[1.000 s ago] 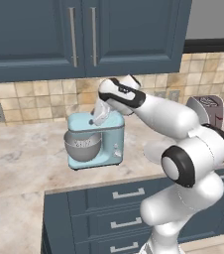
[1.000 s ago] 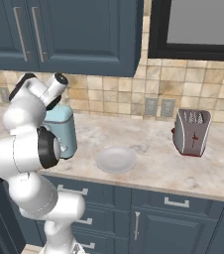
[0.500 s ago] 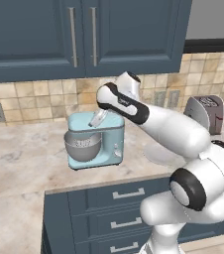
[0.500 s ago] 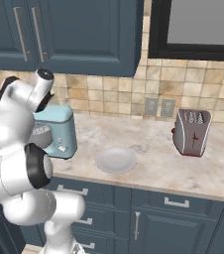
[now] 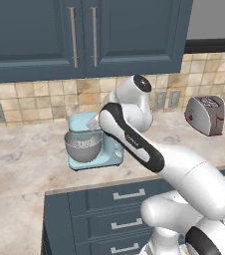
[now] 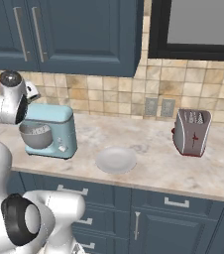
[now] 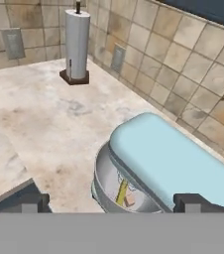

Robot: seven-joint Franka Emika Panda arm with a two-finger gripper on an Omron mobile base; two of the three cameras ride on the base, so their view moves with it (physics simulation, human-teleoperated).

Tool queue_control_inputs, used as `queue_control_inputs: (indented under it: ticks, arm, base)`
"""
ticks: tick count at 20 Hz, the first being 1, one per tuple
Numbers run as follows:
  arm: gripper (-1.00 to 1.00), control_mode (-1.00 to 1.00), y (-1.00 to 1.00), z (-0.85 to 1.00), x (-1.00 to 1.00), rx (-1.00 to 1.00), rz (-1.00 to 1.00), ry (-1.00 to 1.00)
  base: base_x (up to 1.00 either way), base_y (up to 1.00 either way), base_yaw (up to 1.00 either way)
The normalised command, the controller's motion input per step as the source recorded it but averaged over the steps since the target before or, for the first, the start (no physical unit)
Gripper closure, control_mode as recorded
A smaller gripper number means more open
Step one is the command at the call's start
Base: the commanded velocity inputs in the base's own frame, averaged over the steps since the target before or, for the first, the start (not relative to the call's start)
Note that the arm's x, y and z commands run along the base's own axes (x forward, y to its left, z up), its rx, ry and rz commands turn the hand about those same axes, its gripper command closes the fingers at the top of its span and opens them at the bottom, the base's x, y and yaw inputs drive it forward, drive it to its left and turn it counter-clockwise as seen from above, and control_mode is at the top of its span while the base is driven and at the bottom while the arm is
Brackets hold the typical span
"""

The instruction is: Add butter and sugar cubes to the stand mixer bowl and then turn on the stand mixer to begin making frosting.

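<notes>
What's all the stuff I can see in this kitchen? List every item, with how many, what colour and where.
stand mixer: one, light blue, on the counter near the wall.
stand mixer bowl: one, grey metal, under the mixer head.
butter: one, yellow stick, inside the bowl.
sugar cubes: a few, pale pinkish, in the bowl beside the butter.
plate: one, white, on the counter right of the mixer.
toaster: one, silver, further right on the counter.
paper towel roll: one, white, upright on a dark base by the tiled wall.
cabinets: dark blue, above and below the counter.
gripper: one, dark fingers open, above the mixer.
</notes>
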Motion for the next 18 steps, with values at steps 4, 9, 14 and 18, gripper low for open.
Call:
queue_control_inputs:
  ticks: [4,9,14,18]
  arm:
    - [-1.0,-1.0,0.0,0.46,-0.13,-0.28,-0.32,-0.07]
    - [-1.0,-1.0,-0.27,0.04,-0.03,-0.28,-0.35,0.05]
    - [-1.0,-1.0,-0.53,-0.11,-0.26,-0.1,-0.34,0.18]
    - [-1.0,-1.0,-0.66,-0.38,-0.51,0.0,-0.3,0.15]
  base:
    - [0.0,0.0,0.0]
    - [0.0,0.0,0.0]
    - [0.0,0.0,0.0]
    - [0.0,0.0,0.0]
